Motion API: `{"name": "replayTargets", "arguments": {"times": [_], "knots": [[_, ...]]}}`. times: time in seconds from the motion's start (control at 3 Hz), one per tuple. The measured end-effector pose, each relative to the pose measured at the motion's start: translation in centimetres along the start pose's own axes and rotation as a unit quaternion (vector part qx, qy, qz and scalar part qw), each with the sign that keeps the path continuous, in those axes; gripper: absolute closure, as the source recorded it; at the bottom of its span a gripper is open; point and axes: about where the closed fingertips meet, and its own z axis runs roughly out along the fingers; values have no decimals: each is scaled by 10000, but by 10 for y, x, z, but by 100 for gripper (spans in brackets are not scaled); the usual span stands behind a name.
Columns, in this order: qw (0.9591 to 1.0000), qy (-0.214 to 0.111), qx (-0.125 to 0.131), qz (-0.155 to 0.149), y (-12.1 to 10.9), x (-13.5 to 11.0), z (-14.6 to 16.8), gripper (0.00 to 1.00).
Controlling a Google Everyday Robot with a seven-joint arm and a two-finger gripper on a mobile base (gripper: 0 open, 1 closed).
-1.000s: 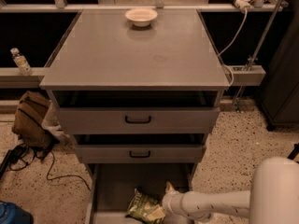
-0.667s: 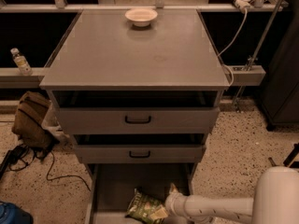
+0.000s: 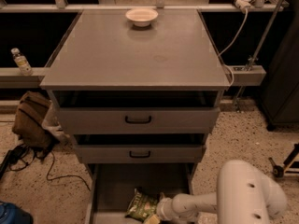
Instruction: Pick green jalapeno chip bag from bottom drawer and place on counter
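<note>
The green jalapeno chip bag (image 3: 140, 204) lies on the floor of the open bottom drawer (image 3: 112, 185), near its front middle. My gripper (image 3: 158, 212) is at the end of the white arm (image 3: 201, 203), which reaches in low from the right. It sits right against the bag's right edge, inside the drawer. It is open and does not hold the bag. The grey counter (image 3: 135, 55) tops the cabinet above.
A white bowl (image 3: 141, 16) stands at the counter's far edge. Two upper drawers with black handles (image 3: 138, 120) are partly pulled out above the bottom drawer. A brown bag (image 3: 30, 120) and cables lie on the floor to the left. A bottle (image 3: 20, 62) stands on the left ledge.
The arm's large white body has shifted left and its wrist has dropped slightly lower beside the bag. The bag has stayed about where it was.
</note>
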Motion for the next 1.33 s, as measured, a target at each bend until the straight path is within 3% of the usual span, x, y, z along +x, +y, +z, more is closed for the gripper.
{"name": "replayTargets", "arguments": {"times": [0.33,1.33], "knots": [[9993,101,-358,14,16,10,24,0],[9993,97,-356,9,17,4,16,66]]}}
